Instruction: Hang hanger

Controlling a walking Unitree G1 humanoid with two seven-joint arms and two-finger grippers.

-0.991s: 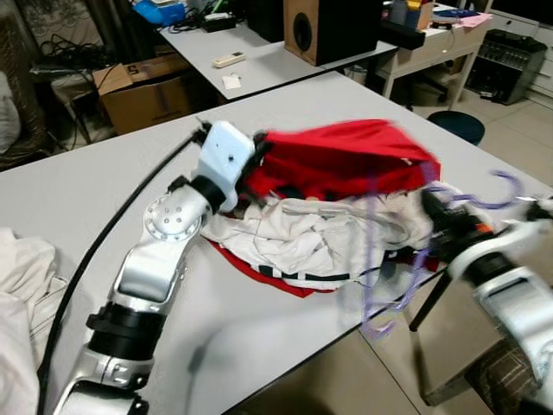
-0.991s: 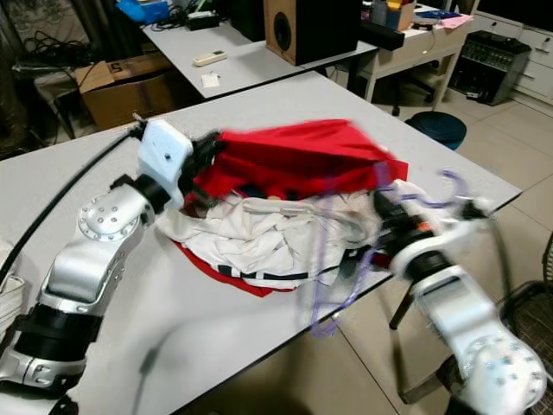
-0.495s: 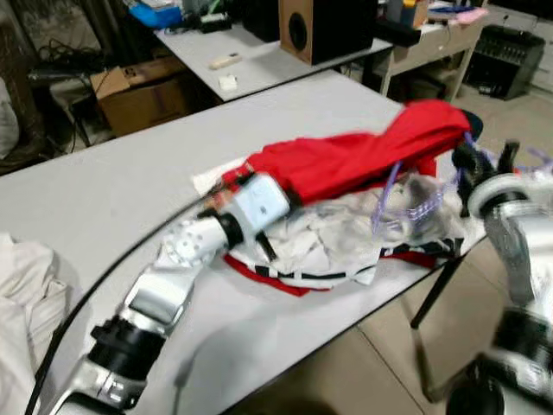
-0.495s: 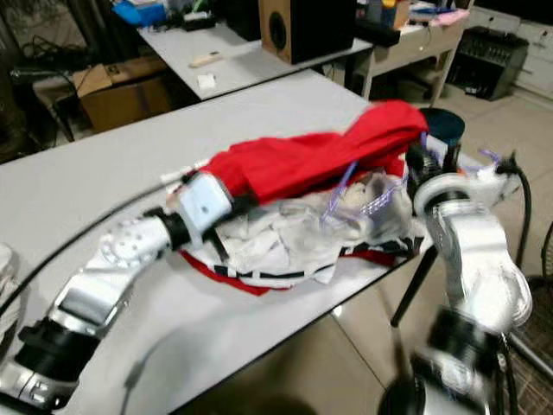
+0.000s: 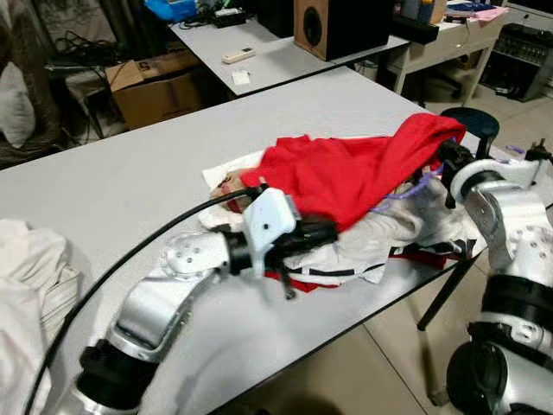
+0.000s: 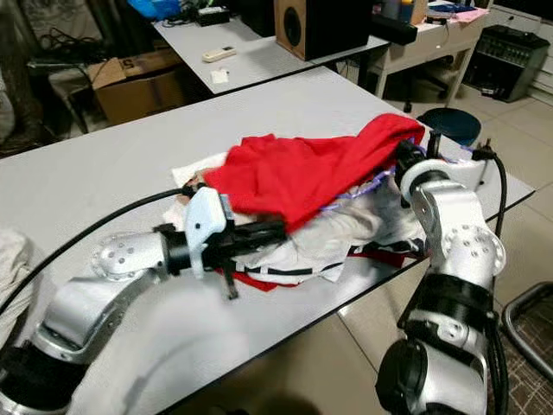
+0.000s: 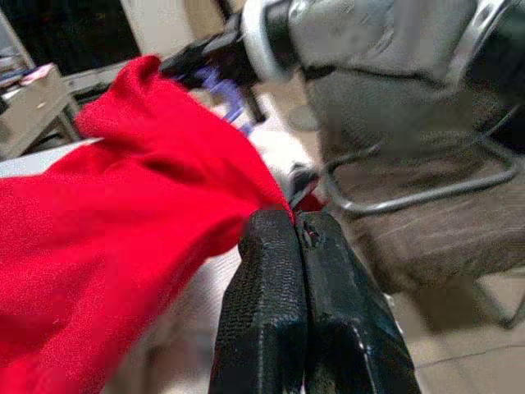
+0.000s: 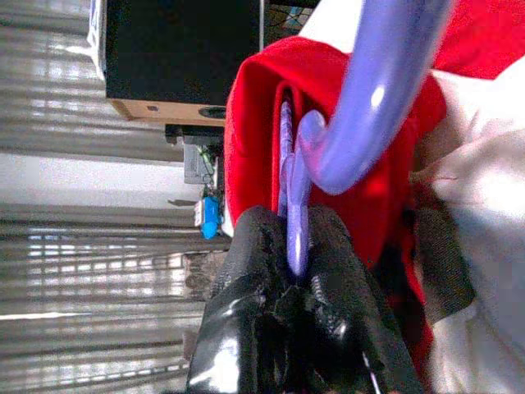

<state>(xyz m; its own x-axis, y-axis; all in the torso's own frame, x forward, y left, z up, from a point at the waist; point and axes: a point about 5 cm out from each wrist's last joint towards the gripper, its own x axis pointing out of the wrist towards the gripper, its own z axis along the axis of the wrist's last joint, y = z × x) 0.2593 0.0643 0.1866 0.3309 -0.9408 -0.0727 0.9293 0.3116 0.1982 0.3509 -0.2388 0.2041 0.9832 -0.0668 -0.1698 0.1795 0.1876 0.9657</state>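
Running from the right hand (image 8: 297, 271), which pinches its purple neck, the hanger (image 5: 406, 188) seemingly lies leftward under the red garment (image 5: 346, 173) toward the left hand (image 7: 302, 246), clamped on cloth.

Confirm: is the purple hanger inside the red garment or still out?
Inside. The right gripper clamps the purple hanger, whose frame runs under the red garment.

right pincer (image 8: 297, 246) pinches the purple hanger (image 8: 361, 107) against red cloth (image 8: 394, 189).
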